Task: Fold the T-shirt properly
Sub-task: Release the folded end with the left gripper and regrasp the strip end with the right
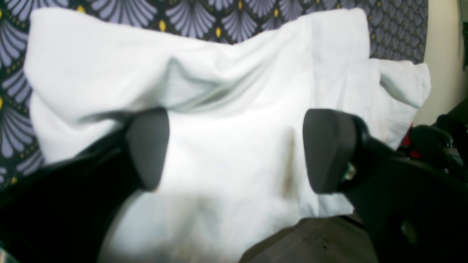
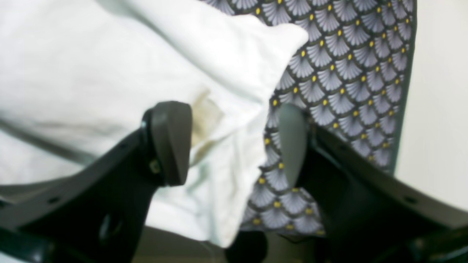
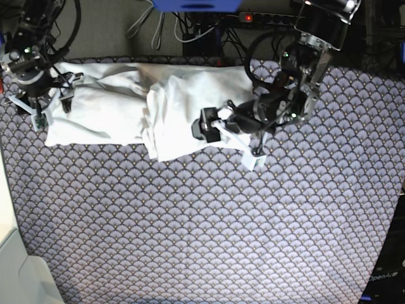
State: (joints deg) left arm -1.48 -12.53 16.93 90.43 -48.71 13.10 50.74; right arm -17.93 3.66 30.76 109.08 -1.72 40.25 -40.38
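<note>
The white T-shirt [image 3: 126, 104] lies bunched and partly folded along the far edge of the table, with a thicker folded pile [image 3: 180, 117] to the right of its middle. My left gripper [image 1: 237, 149] is open and hovers over the shirt's [image 1: 219, 91] right end, with cloth below and between its pads. In the base view the left gripper [image 3: 205, 126] is at the pile's right side. My right gripper [image 2: 232, 142] is open and straddles the shirt's [image 2: 109, 73] left edge; its far pad is over the patterned cloth. In the base view the right gripper [image 3: 52, 109] is at the shirt's left end.
A purple-grey scallop-patterned cloth [image 3: 209, 221] covers the table. A power strip [image 3: 278, 18] and cables [image 3: 190, 31] lie behind the far edge. A pale surface [image 3: 12, 266] borders the table at the lower left.
</note>
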